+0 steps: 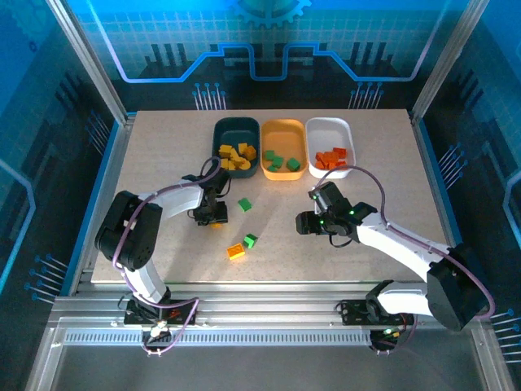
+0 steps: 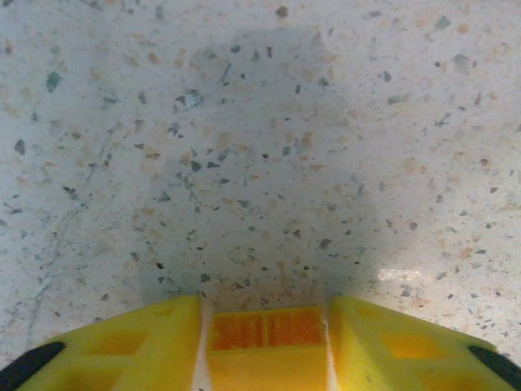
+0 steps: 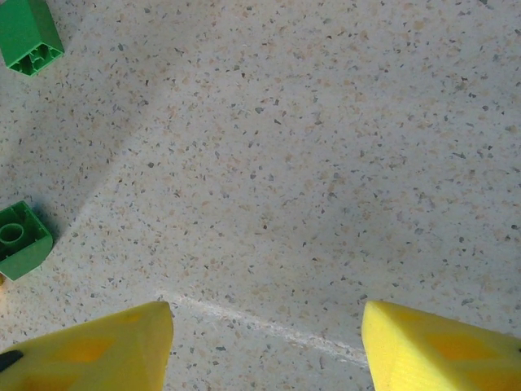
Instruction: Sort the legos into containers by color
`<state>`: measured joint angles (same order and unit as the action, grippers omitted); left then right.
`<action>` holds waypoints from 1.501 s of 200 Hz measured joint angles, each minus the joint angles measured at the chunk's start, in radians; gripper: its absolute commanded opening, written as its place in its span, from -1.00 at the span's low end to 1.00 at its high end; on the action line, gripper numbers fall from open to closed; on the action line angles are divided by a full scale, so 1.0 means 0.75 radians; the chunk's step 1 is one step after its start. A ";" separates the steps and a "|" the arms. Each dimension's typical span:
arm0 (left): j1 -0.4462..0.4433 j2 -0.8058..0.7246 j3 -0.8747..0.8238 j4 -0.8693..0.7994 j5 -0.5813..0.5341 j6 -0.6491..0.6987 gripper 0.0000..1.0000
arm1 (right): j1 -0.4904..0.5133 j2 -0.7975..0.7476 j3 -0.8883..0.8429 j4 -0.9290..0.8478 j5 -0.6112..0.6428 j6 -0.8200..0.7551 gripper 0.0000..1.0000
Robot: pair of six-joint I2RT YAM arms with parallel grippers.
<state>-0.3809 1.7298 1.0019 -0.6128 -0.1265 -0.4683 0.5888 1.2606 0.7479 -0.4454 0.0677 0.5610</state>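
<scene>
My left gripper [image 1: 213, 220] is low over the table, left of centre, and its yellow fingers [image 2: 122, 350] are closing around a yellow-orange lego [image 2: 267, 346]. Its pads are just clear of both sides of the brick. My right gripper [image 1: 303, 222] hovers right of centre, open [image 3: 264, 330] with bare table between its jaws. Loose legos lie between the arms: one green lego [image 1: 244, 204], a second green one [image 1: 250, 240] and an orange-yellow one [image 1: 236, 252]. The two green legos [image 3: 28, 32] [image 3: 20, 240] sit left of my right gripper. At the back stand the containers: dark teal [image 1: 221, 130], orange-yellow [image 1: 283, 127] and white [image 1: 329, 124].
The teal container holds several yellow legos, the orange-yellow one several green legos, the white one several red legos. Aluminium frame posts [image 1: 89, 57] rise at the table's back corners. A rail [image 1: 260, 314] runs along the near edge by the arm bases.
</scene>
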 measured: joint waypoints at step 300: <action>0.103 0.887 1.645 -0.296 0.132 0.080 0.05 | -0.068 0.123 0.012 0.036 -0.023 -0.046 0.27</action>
<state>-0.3038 2.3947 2.2356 -0.8349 -0.0277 -0.4084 0.5381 1.3525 0.7567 -0.4187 0.0502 0.5266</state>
